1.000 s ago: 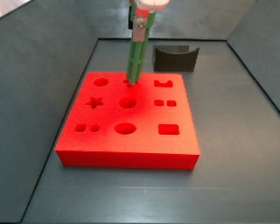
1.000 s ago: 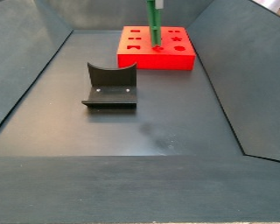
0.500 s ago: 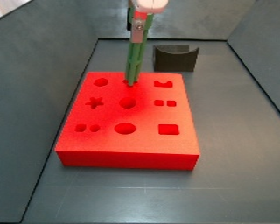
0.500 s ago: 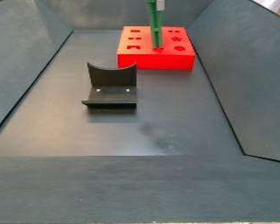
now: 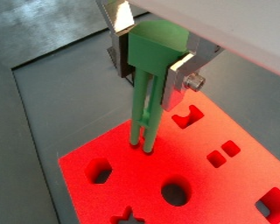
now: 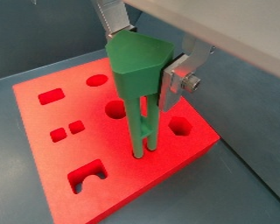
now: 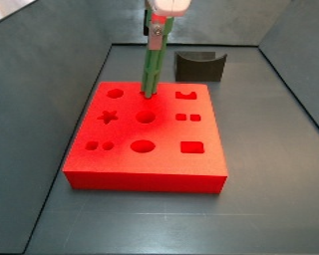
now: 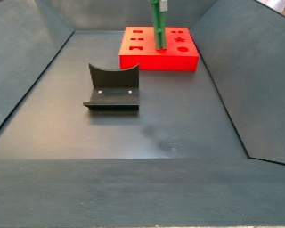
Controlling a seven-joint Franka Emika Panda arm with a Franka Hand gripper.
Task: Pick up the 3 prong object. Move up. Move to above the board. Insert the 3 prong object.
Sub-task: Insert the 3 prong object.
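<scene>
The tool (image 7: pixel 157 38) hangs straight down from the upper edge of a side view, over the far half of the tabletop, near its back edge. Its two flat silver fingers (image 5: pixel 122 17) stand vertical and are clamped on the wide green head of the 3 prong object (image 5: pixel 152 79). In both wrist views the plates press flat against opposite sides of that head (image 6: pixel 140 63), with a screw showing on one finger (image 6: pixel 184 74).

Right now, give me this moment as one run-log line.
phase: insert | claw: shut on 3 prong object, above board | prongs: at board's top face, upright | holder: empty, apart from board
</scene>
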